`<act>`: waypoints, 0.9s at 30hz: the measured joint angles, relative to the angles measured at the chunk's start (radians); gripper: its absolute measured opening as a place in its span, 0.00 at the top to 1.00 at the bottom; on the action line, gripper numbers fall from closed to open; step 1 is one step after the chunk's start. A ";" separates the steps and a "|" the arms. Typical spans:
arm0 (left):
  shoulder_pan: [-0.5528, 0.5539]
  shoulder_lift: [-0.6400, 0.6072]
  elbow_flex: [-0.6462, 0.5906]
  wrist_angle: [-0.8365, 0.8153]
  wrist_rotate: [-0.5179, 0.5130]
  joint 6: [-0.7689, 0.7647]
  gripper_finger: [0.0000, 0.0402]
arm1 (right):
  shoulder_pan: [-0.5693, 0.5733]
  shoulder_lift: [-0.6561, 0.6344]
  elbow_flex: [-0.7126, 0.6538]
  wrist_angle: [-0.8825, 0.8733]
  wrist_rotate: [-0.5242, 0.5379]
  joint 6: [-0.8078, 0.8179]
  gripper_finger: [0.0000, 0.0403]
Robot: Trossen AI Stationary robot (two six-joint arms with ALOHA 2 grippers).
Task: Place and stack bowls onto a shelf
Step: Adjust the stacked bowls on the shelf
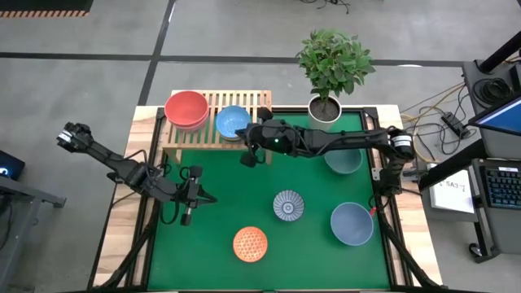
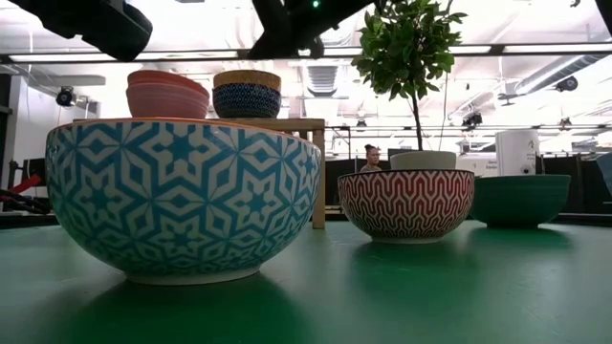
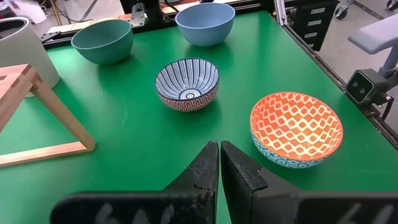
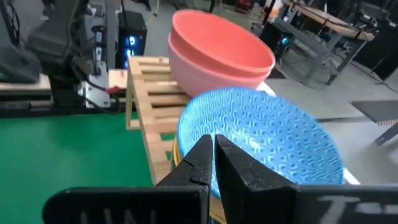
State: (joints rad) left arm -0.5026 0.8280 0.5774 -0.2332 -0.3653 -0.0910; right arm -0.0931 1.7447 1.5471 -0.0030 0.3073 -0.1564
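The light-wood shelf (image 1: 213, 101) stands at the table's far left. On its slats rest a red bowl nested in a pink one (image 1: 186, 110) and a light blue patterned bowl (image 1: 233, 121), which sits in another bowl (image 2: 247, 99). My right gripper (image 4: 214, 149) is shut and hangs just near of the blue bowl (image 4: 261, 134), touching nothing that shows. My left gripper (image 3: 219, 163) is shut and hovers over the table's left side. On the green table stand the blue-white patterned bowl (image 1: 288, 205), an orange patterned bowl (image 1: 250, 243), the slate-blue bowl (image 1: 352, 224) and the dark teal bowl (image 1: 345, 162).
A white pot with a leafy plant (image 1: 326, 109) stands right of the shelf at the far edge. My right arm (image 1: 334, 140) stretches across the far part of the table above the teal bowl. Bare green table (image 1: 220, 183) lies between the shelf and the loose bowls.
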 joint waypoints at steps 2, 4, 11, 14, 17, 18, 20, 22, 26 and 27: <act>0.000 0.000 0.000 0.001 -0.001 0.000 1.00 | 0.014 -0.005 0.000 0.001 -0.024 -0.018 0.98; 0.000 0.001 -0.003 0.000 -0.002 0.000 1.00 | 0.025 -0.005 0.000 -0.010 -0.105 -0.026 0.98; 0.000 0.001 -0.010 0.002 -0.003 0.001 1.00 | 0.025 0.036 -0.004 -0.042 -0.173 0.012 0.98; 0.000 0.002 -0.012 0.002 -0.007 0.001 1.00 | 0.012 0.070 -0.004 -0.037 -0.173 0.016 0.98; 0.000 0.002 -0.012 0.002 -0.015 0.001 1.00 | 0.001 0.099 -0.003 -0.026 -0.100 0.017 0.98; 0.000 0.002 -0.012 0.002 -0.016 0.001 1.00 | 0.001 0.109 -0.003 -0.011 -0.055 0.015 0.98; 0.000 0.002 -0.012 0.001 -0.017 0.001 1.00 | -0.001 0.118 -0.003 0.009 0.005 0.001 0.98; 0.000 0.002 -0.012 0.001 -0.018 0.001 1.00 | -0.003 0.123 -0.002 0.036 0.033 -0.008 0.98; 0.000 0.002 -0.012 0.001 -0.018 0.004 1.00 | -0.011 0.124 -0.002 0.056 0.084 0.000 0.98; 0.000 0.002 -0.012 0.001 -0.018 0.004 1.00 | -0.016 0.124 -0.002 0.056 0.087 -0.001 0.98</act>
State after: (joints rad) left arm -0.5026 0.8299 0.5655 -0.2325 -0.3836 -0.0872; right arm -0.1090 1.8683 1.5455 0.0532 0.3938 -0.1570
